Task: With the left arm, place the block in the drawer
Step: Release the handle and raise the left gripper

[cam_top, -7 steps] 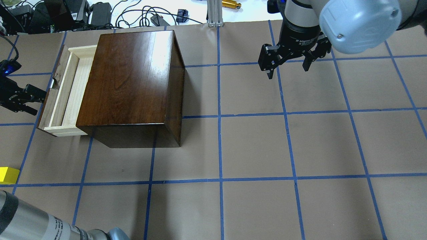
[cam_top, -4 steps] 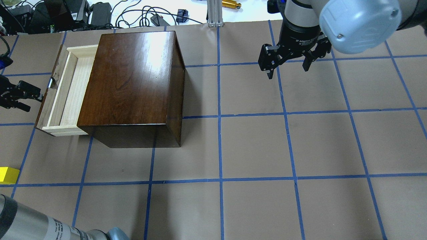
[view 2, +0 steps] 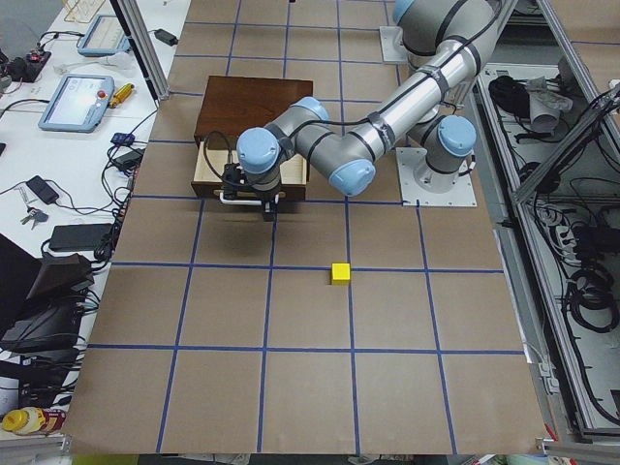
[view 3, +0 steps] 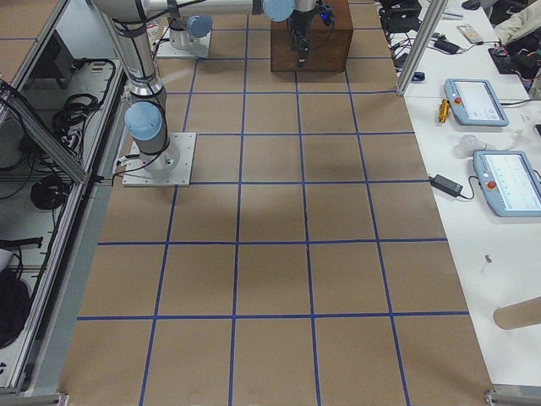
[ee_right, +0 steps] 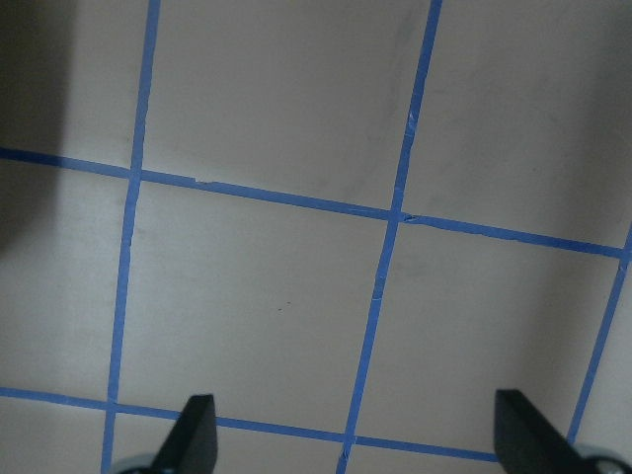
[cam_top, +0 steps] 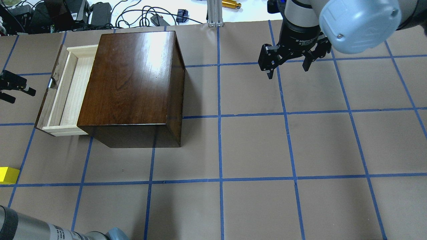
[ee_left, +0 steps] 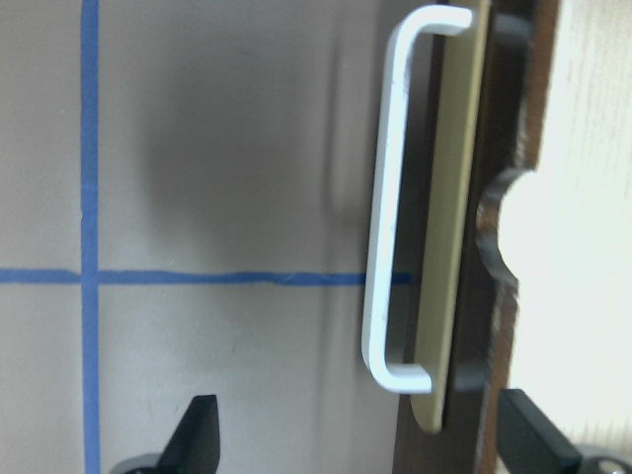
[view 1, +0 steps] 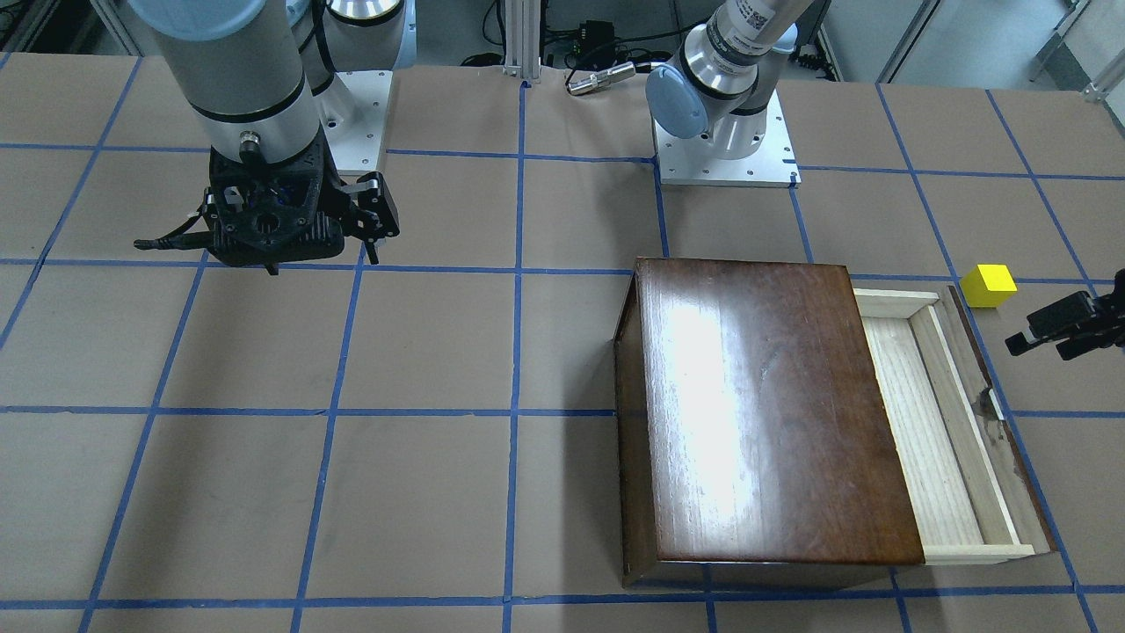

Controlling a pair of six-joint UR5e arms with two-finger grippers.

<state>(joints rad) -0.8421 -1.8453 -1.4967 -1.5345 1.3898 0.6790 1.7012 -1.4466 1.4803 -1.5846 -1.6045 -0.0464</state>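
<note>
The drawer [view 1: 914, 440] stands pulled out of the dark-brown cabinet [view 1: 765, 413] toward the table's left end, its pale wooden floor showing. The cabinet sits in the left half of the tabletop, nearer the operators' edge than the robot's edge.

The block [view 1: 989, 286] lies on the brown paper outside the drawer. It is just past the drawer's dark front panel and on the side toward the robot's edge, touching neither drawer nor gripper.

The left gripper [view 1: 1046, 343] hangs beyond the front panel, toward the table's left end and a little apart from it. Its fingers are spread wide and hold nothing. In its wrist view the white handle [ee_left: 390, 197] lies ahead, between the two fingertips [ee_left: 202, 439].

The right gripper [cam_top: 288, 70] hangs over bare paper in the table's right half, about midway between the operators' edge and the robot's edge. It is also spread apart and empty, well away from cabinet and block.
</note>
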